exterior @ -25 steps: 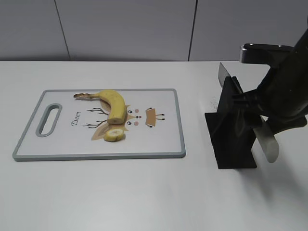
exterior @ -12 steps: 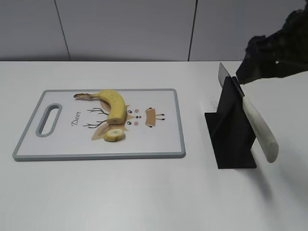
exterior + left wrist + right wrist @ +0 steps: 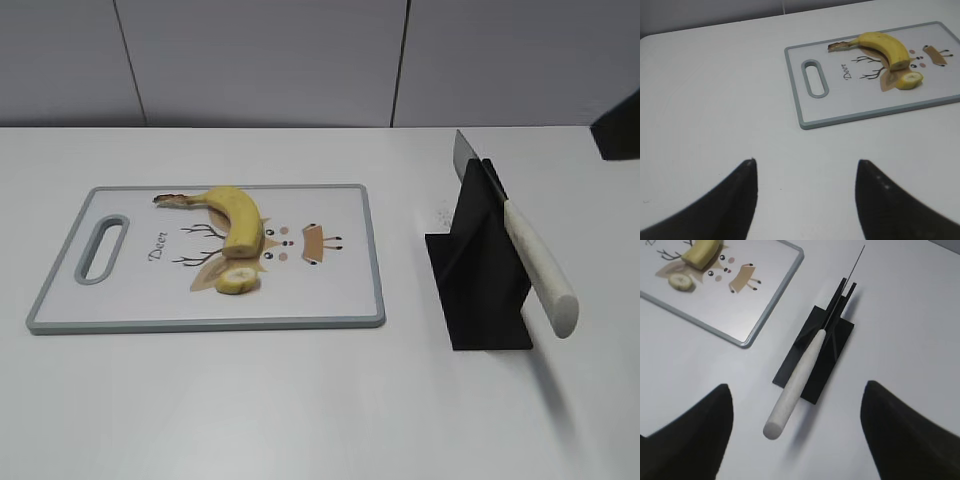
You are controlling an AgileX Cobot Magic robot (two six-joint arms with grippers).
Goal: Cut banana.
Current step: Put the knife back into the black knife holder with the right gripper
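A yellow banana (image 3: 232, 215) lies on the cutting board (image 3: 330, 300) with one cut slice (image 3: 238, 279) beside its end. It also shows in the left wrist view (image 3: 885, 45) and the right wrist view (image 3: 701, 251). A knife with a white handle (image 3: 538, 268) rests in a black holder (image 3: 480, 270) on the right; the handle shows in the right wrist view (image 3: 797, 382). My right gripper (image 3: 797, 432) is open above the handle, apart from it. My left gripper (image 3: 805, 190) is open and empty over bare table left of the board.
The board (image 3: 860, 112) has a handle slot (image 3: 100, 250) at its left and a deer print. A grey wall (image 3: 300, 60) runs behind the white table. A dark part of the right arm (image 3: 620, 135) shows at the exterior view's right edge.
My right arm has let go of the knife, which now rests in the holder, and has withdrawn up and to the right, almost out of the exterior view. The banana has not moved.
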